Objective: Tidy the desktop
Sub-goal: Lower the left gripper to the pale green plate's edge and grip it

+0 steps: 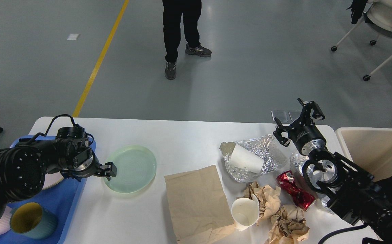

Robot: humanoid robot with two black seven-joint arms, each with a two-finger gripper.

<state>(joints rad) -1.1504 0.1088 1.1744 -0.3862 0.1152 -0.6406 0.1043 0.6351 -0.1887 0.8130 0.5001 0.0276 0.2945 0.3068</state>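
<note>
The desktop [189, 142] is white and fills the lower half of the view, grey floor beyond it. Nearest you lie crumpled brown paper [288, 226], an upright paper cup [244, 212] and a flat brown bag [197, 202]. At your left, the left gripper [110, 170] sits at the near-left rim of the green plate [130, 168]; whether its fingers have closed on the rim you cannot tell. Pinch that rim squarely and lift level before carrying it to the blue tray [65, 200] beside it. Farther right, a tipped cup rests on foil [262, 149], and the right gripper [299, 117] hangs above it, fingers spread, empty.
</note>
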